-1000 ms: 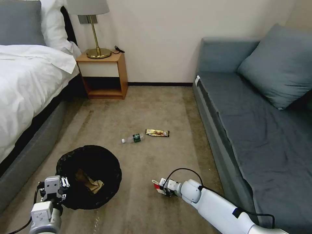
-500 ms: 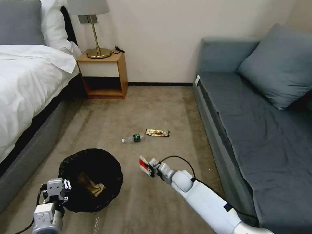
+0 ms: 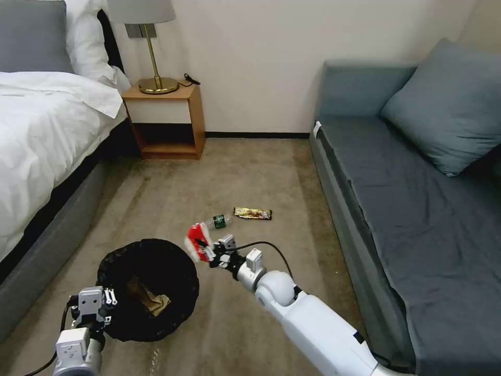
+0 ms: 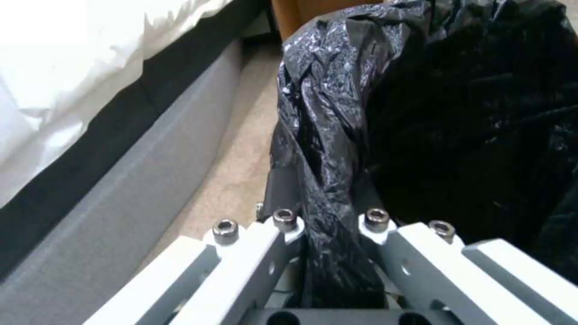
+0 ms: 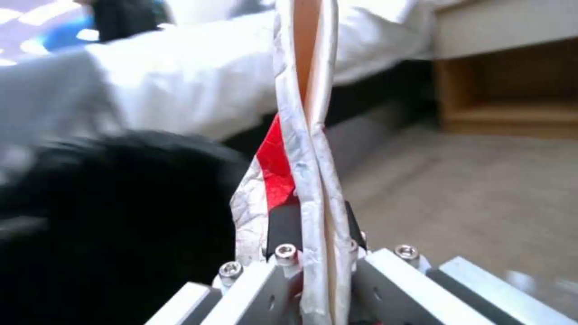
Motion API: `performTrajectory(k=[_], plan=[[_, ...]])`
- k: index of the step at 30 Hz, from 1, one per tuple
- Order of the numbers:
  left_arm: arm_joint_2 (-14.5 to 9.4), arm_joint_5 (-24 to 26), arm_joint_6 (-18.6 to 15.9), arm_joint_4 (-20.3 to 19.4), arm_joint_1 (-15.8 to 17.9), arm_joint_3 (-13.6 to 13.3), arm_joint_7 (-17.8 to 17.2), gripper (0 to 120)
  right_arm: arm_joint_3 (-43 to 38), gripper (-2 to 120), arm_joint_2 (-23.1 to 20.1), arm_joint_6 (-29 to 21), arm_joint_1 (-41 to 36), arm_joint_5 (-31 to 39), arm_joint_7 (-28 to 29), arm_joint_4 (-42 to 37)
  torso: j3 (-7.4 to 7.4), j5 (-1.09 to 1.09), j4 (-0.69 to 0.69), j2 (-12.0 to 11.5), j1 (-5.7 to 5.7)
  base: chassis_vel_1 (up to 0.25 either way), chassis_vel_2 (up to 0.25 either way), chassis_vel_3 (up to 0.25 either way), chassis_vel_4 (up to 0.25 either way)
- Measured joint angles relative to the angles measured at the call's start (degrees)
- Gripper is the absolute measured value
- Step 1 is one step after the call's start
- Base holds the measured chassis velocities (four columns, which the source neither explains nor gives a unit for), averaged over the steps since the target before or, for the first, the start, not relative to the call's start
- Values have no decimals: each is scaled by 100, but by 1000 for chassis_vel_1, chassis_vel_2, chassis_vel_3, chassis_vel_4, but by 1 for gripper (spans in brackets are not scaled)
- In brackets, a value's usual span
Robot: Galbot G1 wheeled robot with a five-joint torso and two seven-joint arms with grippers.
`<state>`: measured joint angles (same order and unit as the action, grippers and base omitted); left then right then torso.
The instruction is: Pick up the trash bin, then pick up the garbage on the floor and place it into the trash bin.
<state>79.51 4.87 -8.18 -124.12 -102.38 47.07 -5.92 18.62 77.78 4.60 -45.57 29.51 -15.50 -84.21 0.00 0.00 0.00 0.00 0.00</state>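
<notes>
The trash bin (image 3: 148, 287), draped in a crinkly black bag, hangs low at the left, with crumpled brown paper (image 3: 151, 300) inside it. My left gripper (image 3: 104, 308) is shut on the bin's near rim; the left wrist view has the black bag (image 4: 328, 180) pinched between the fingers. My right gripper (image 3: 209, 253) is shut on a red-and-white paper packet (image 3: 197, 241) and holds it in the air at the bin's right rim. In the right wrist view the packet (image 5: 307, 149) stands up between the fingers. A small bottle (image 3: 218, 221) and a dark-and-gold wrapper (image 3: 253, 213) lie on the carpet beyond.
A bed (image 3: 42, 136) runs along the left and a grey sofa (image 3: 417, 198) along the right. A wooden nightstand (image 3: 167, 120) with a brass lamp (image 3: 154, 62) stands against the far wall. Open carpet lies between bed and sofa.
My right gripper lifted the red-and-white packet off the floor and carried it left and up to the bin's right rim. The bin and left gripper shifted slightly.
</notes>
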Motion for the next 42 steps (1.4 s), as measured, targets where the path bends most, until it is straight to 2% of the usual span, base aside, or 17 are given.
performTrajectory(k=[7,13,16,23,26,27,29,31,35,36,40,41,42], plan=[[75,-31,30,34,27,-76,0,3,417,0,-101,-43,-39,213,-280,-618,0,0,-1,0,0,0,0,0,0],[89,-46,34,8,22,-122,0,3,630,0,-19,-90,-43,94,-255,-562,0,0,0,0,0,0,0,0,0],[95,-47,34,-20,15,-151,0,3,786,0,91,-101,-5,-215,12,-216,0,0,0,0,0,0,0,0,0],[122,-47,69,-9,-11,-180,4,3,819,24,301,-88,-60,-620,286,223,0,0,0,0,0,0,0,0,0],[116,-46,80,33,-8,-162,8,3,847,35,308,-5,-64,-626,328,215,0,0,0,0,0,0,0,0,0],[116,-46,80,33,-8,-162,8,3,847,35,308,-5,-64,-626,328,215,0,0,0,0,0,0,0,0,0],[122,-51,83,78,1,-152,7,3,882,47,289,-1,-78,-479,408,98,0,0,0,0,0,0,0,0,0],[125,-52,83,88,0,-152,6,3,897,50,278,-6,-82,-448,419,61,0,0,0,0,0,0,0,0,0],[127,-57,88,120,25,-151,0,3,922,67,238,86,-132,-437,506,-68,0,0,0,0,0,0,0,0,0],[127,-57,88,120,25,-151,0,3,922,67,238,86,-132,-437,506,-68,0,0,0,0,0,0,0,0,0],[96,-61,109,179,84,-75,-21,3,596,85,305,93,-229,-512,1006,-93,0,1,-1,0,0,0,0,0,0],[92,-85,146,233,103,-44,-23,3,462,90,334,-60,-233,-663,1298,-37,0,2,0,0,0,0,0,0,0],[92,-85,146,233,103,-44,-23,3,462,90,334,-60,-233,-663,1298,-37,0,2,0,0,0,0,0,0,0]])
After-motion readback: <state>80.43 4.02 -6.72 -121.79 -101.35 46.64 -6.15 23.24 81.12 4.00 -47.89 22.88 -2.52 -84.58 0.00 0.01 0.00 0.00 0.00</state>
